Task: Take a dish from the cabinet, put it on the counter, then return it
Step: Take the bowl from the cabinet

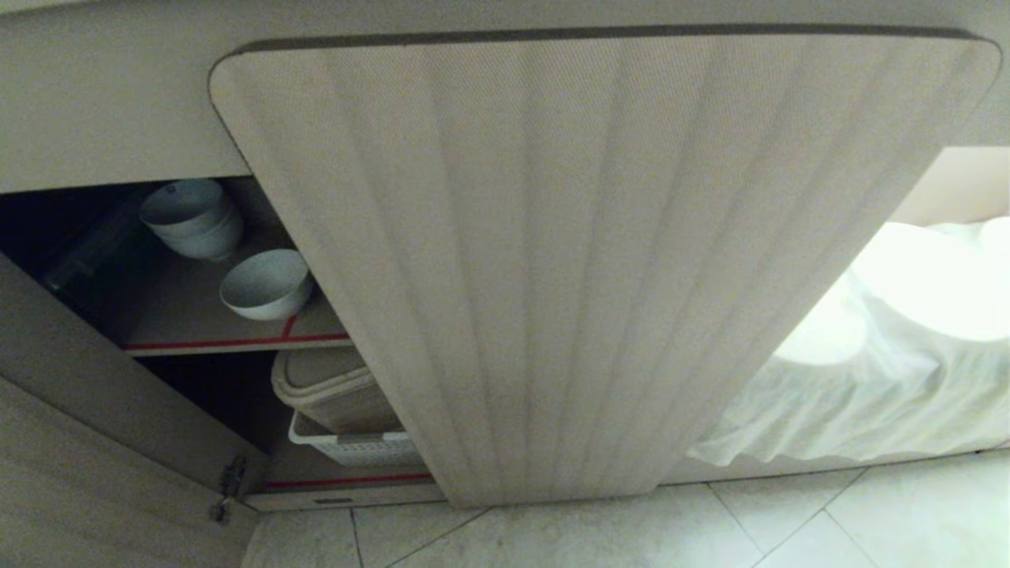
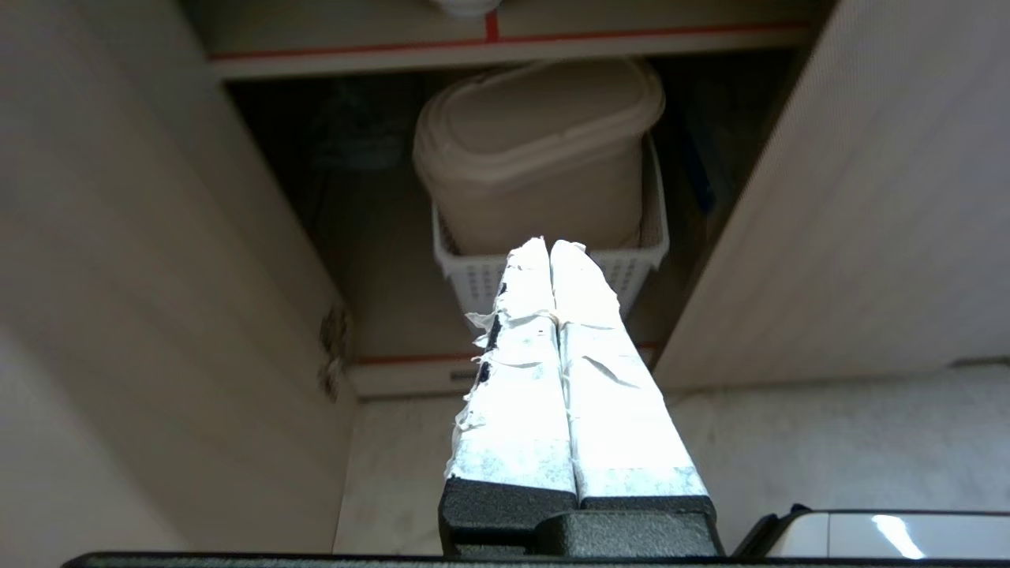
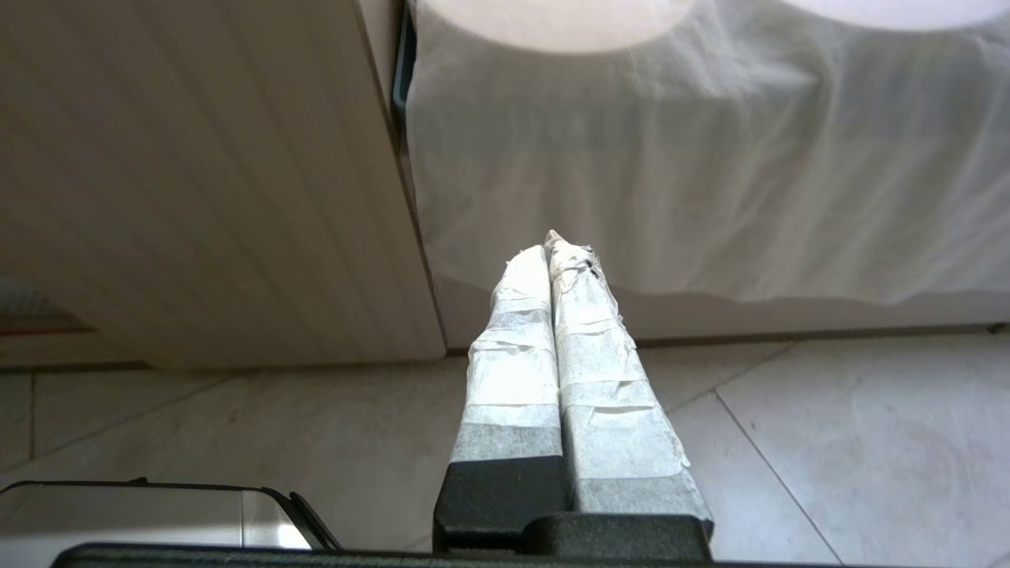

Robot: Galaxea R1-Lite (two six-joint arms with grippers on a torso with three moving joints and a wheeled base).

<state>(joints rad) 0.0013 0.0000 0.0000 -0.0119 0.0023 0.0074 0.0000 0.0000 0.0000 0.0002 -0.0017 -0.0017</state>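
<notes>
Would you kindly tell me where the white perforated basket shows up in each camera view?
Head view: white basket, lower shelf, left of the open ribbed door.
Left wrist view: basket at centre, holding a beige container.
Right wrist view: a bit of it at the left edge, past the ribbed door.
Shared landmark: the ribbed door.

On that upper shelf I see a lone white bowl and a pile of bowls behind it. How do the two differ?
The single bowl stands alone near the shelf's red front edge; the stack of bowls sits farther back toward the dark interior. The single bowl is one piece, while the stack is several nested bowls and so rises taller. Both are plain white, round, right way up, and on the same shelf of the cabinet.
</notes>
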